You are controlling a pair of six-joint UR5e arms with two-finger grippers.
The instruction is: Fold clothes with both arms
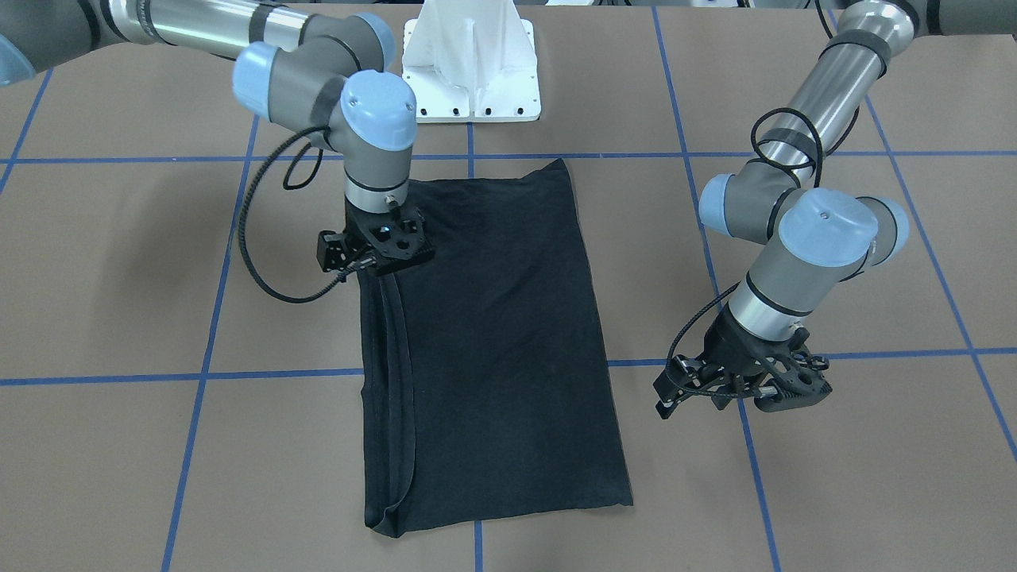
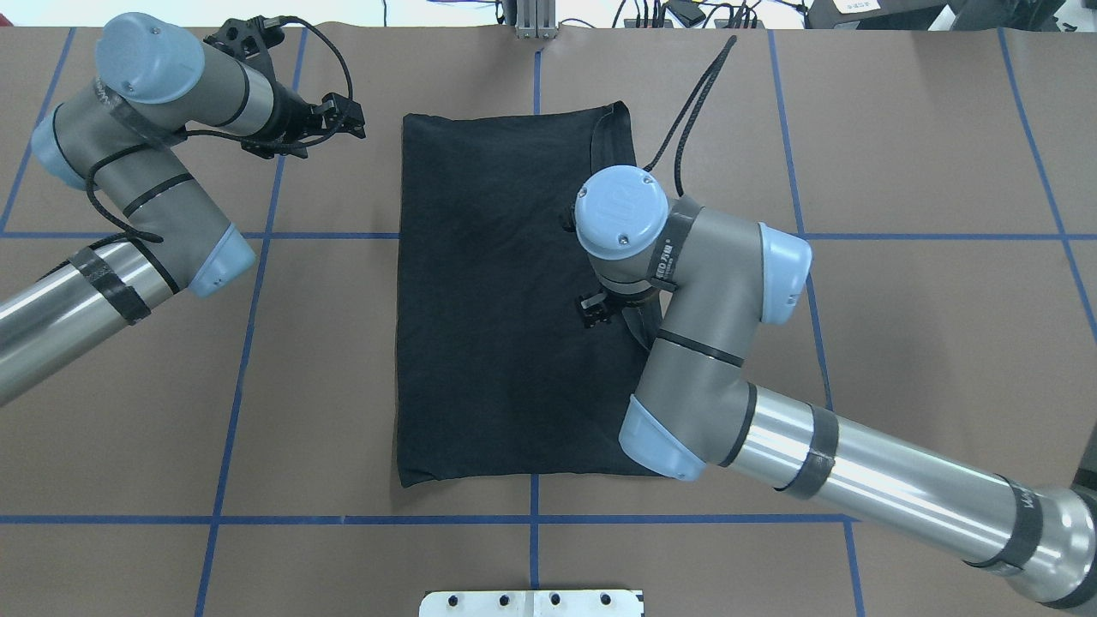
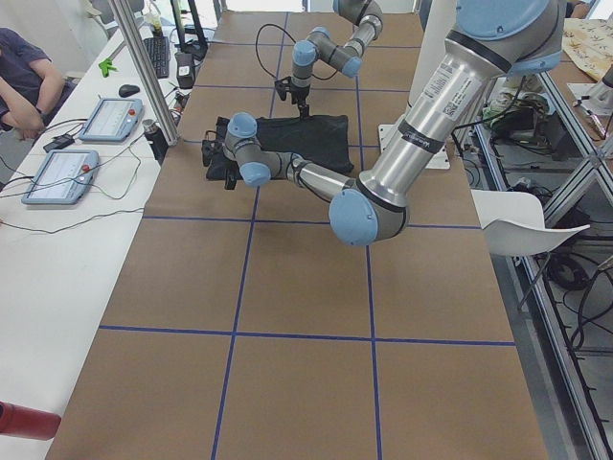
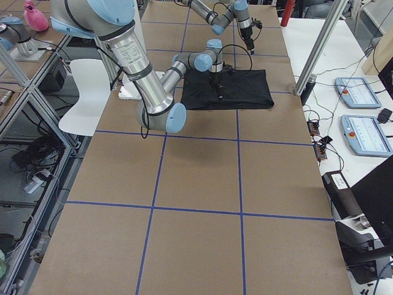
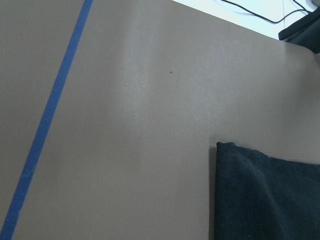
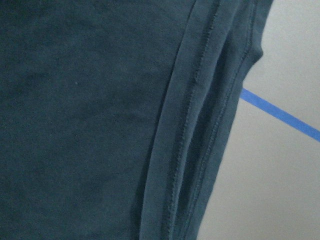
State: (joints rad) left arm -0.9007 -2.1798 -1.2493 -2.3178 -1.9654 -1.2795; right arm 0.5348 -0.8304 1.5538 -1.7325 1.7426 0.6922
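Table (image 1: 119, 278), brown and crossed by blue tape lines (image 1: 159, 376), shows in every view. The right arm (image 2: 720, 343) reaches in over the middle of it, wrist turned straight down. The left arm (image 2: 154, 197) is bent back over the far corner on its own side.

The shirt (image 1: 493, 342) lies flat mid-table in front of the white base (image 1: 470, 71). It is folded to a long rectangle with plain black cloth up. Stitched hems (image 6: 190, 125) lie layered along its long edge on the robot's right.

The right gripper (image 1: 389, 250) points down over that hemmed edge. Its wrist camera sees only close cloth, a strip of table and one tape line. Its fingers are spread open above the cloth, neither pinching nor touching it.

The left gripper (image 1: 743, 389) hangs over bare table, well apart from the shirt's other long edge. Its wrist camera catches one shirt corner (image 5: 265, 195) low in the frame. Its fingers stand fully open.
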